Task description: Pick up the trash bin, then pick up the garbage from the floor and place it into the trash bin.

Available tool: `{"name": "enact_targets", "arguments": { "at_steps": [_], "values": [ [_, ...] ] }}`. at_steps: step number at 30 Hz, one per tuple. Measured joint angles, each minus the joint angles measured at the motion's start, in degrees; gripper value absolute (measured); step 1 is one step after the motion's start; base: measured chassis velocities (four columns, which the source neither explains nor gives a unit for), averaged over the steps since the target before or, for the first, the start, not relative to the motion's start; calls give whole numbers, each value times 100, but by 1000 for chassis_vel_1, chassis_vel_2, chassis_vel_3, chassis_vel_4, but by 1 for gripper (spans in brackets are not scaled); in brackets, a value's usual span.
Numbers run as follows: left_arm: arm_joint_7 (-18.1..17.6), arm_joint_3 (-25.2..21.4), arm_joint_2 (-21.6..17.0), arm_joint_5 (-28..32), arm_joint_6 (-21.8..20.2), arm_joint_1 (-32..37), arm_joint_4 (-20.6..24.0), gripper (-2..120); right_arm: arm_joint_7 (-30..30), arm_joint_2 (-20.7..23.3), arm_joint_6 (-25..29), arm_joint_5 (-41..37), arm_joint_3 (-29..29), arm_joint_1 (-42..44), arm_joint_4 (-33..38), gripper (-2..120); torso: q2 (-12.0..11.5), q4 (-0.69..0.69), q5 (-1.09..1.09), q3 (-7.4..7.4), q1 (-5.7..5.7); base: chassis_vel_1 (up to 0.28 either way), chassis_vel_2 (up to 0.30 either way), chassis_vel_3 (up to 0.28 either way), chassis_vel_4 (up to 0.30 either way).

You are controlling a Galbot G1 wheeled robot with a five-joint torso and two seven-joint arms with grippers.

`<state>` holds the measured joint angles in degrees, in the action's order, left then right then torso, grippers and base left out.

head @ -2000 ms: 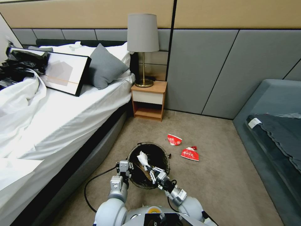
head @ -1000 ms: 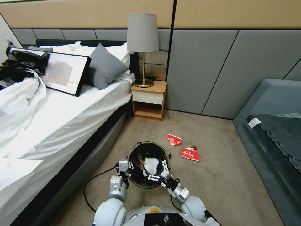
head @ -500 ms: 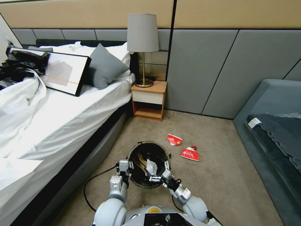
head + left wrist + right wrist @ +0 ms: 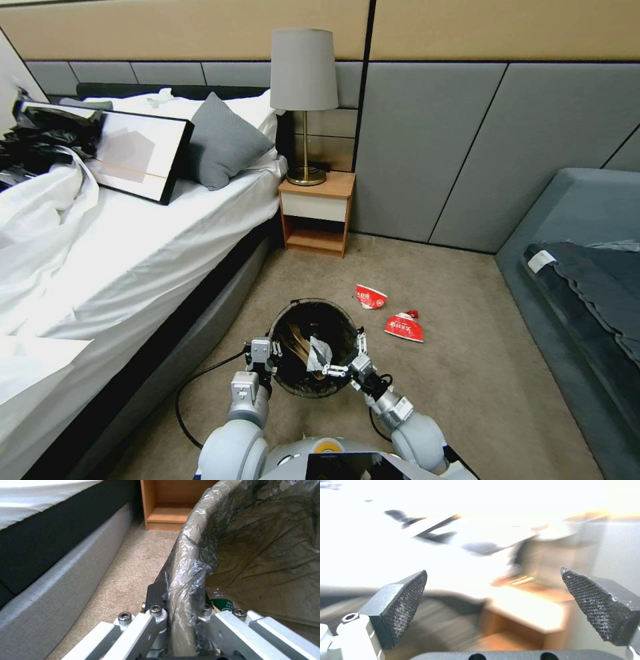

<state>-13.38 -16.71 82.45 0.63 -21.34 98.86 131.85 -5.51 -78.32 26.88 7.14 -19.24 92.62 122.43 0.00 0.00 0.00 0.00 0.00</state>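
The trash bin [image 4: 313,347] hung just above the carpet in front of the robot, near the foot-side edge of the bed [image 4: 133,253]. It was lifted there, I judged, so its mouth faced up and stayed within easy reach of the other arm. The left pincer [image 4: 261,352] was clamped on the bin's rim on the bed side; in the left wrist view its two metal fingers [image 4: 156,610] stood one outside and one inside the wall, pinching the liner-wrapped edge between them.

The bin was round, with a dark brown-black liner bag [image 4: 253,542] folded over the rim, glossy and creased. Inside lay a white tissue scrap [image 4: 318,349], some tan paper beside it, and a bit of green-labelled litter low against the wall near the clamped edge.

The right pincer [image 4: 347,363] had risen up and away from the bin, with its textured pads [image 4: 403,605] wide apart and nothing between them; that looked to me like the pose of a pincer that had nothing left to hold over the bin.

Farther out on the carpet, towards the nightstand [image 4: 317,213], two crumpled red-and-white wrappers lay near each other but not touching: one [image 4: 370,297] closer to the nightstand, the other [image 4: 404,327] nearer the grey sofa [image 4: 573,220]. Those two were, as I saw it, what remained to collect.
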Motion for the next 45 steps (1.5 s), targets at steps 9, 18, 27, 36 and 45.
{"name": "enact_targets", "arguments": {
  "at_steps": [9,18,27,36,45],
  "values": [
    [2,-165,26,35,23,24,45,2,1039,-211,-234,-46,-514,637,627,100,0,0,0,0,0,0,0,0,0],
    [4,-326,53,114,25,18,115,2,1395,-215,-291,-151,-609,997,519,100,0,0,0,0,0,0,0,0,0],
    [4,-411,51,133,40,39,135,2,1453,-244,-480,-264,-610,852,334,100,0,0,0,0,0,0,0,0,0],
    [6,-395,38,133,40,47,139,2,1432,-69,-1364,-796,-784,-93,118,100,0,1,0,0,0,0,0,0,0],
    [4,-361,37,110,32,47,139,2,1473,110,-2603,-1511,-916,-1064,-401,100,0,0,0,0,0,0,0,0,0]
  ]
}}
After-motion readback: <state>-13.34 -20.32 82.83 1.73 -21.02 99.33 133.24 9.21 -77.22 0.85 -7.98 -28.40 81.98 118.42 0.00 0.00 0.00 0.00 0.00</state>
